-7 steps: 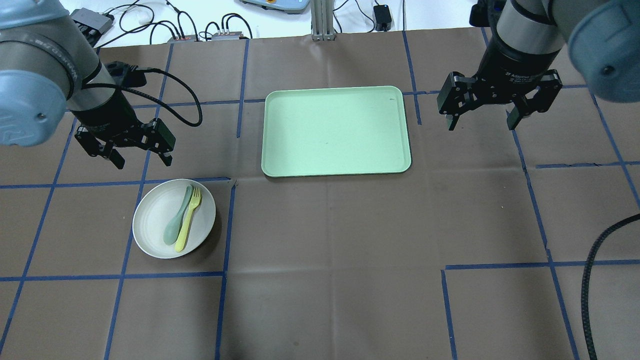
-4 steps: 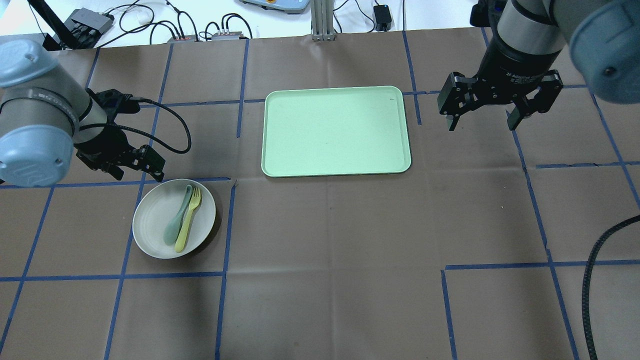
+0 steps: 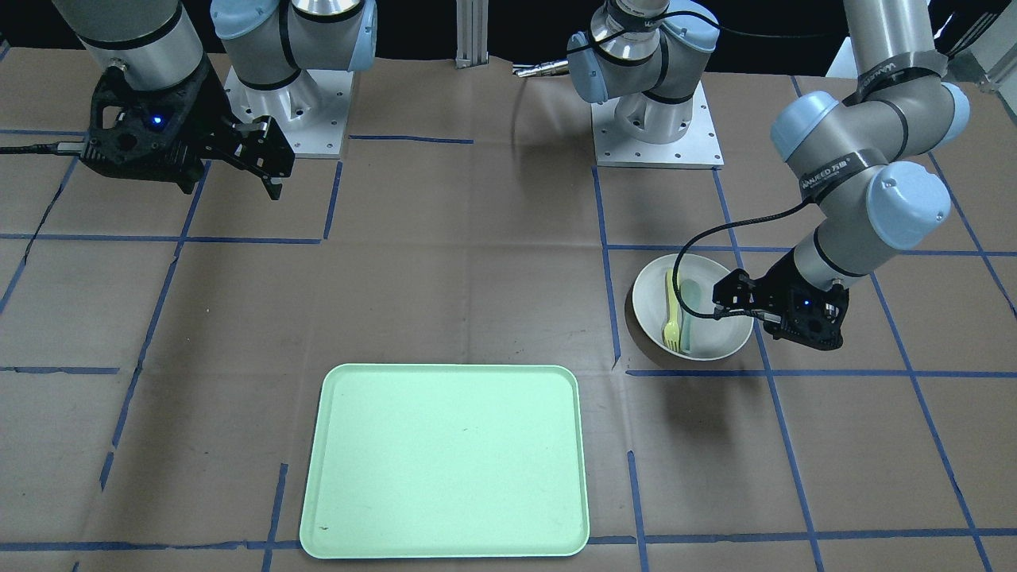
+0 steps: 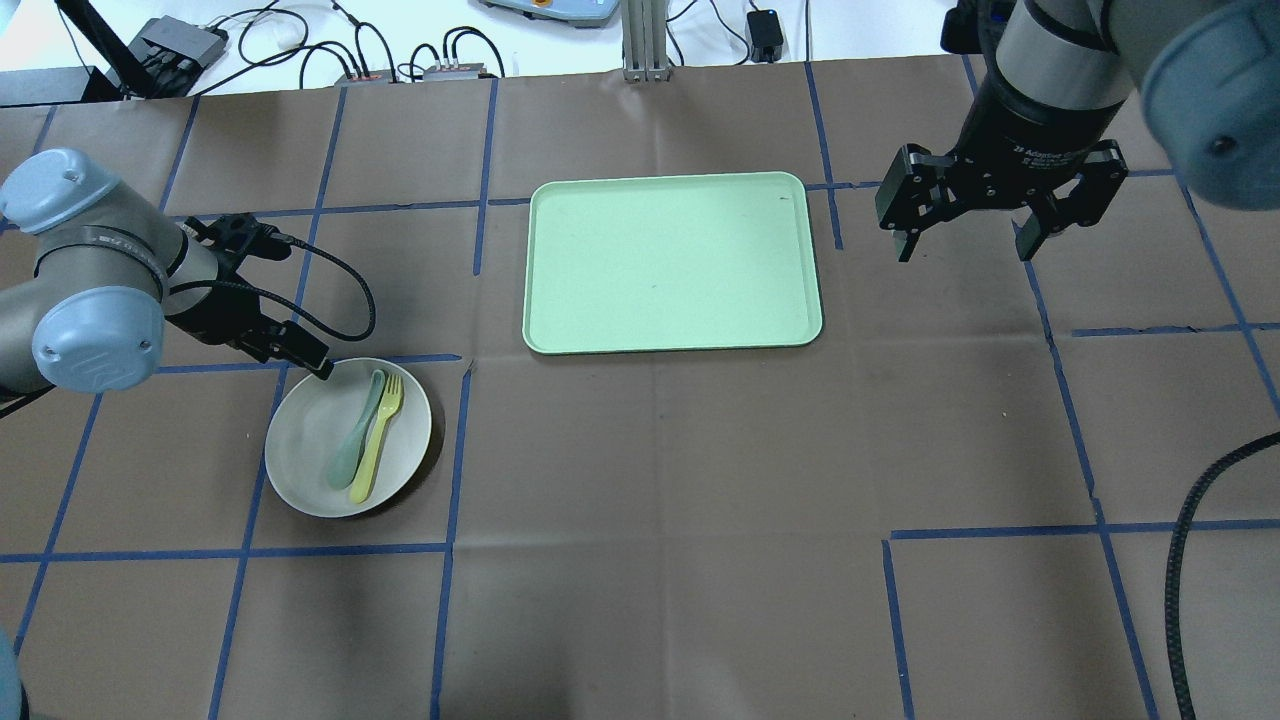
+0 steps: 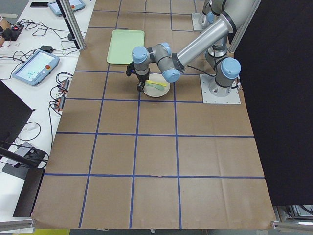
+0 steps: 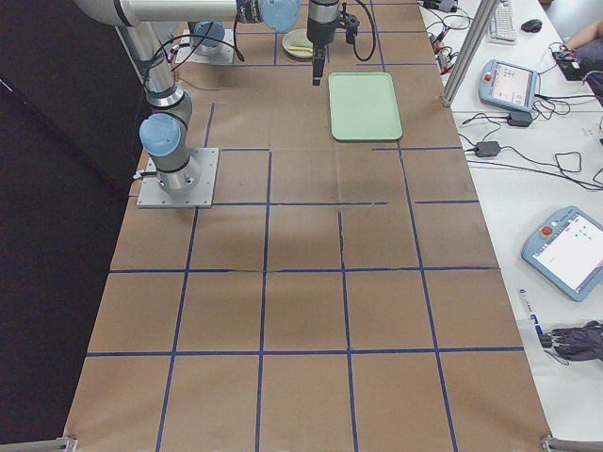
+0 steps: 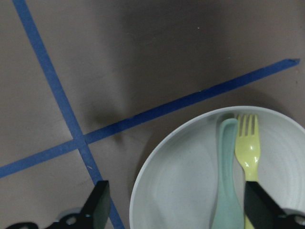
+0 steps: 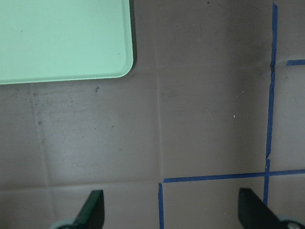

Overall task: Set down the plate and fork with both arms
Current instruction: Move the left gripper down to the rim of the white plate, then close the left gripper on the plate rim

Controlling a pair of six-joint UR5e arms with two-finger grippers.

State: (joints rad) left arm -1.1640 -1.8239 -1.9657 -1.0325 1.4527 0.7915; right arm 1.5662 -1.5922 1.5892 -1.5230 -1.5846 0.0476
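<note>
Table (image 4: 650,450), brown paper cover, blue tape grid. Tray (image 4: 670,262), mint-green, rectangular, far centre. Right gripper (image 4: 962,245), jaws apart, in the air beside the tray's right edge. Left gripper (image 7: 176,191), jaws apart, low over the plate's far-left rim. Plate (image 4: 310,450), off-white, on the table, apart from the tray. Spoon (image 4: 352,440), grey-green, in the plate. Fork (image 4: 377,450), pale yellow, in the plate beside the spoon.

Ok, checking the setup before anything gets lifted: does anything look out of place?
Only an extra: a grey-green spoon lies in the plate beside the fork, though the task names no spoon.
</note>
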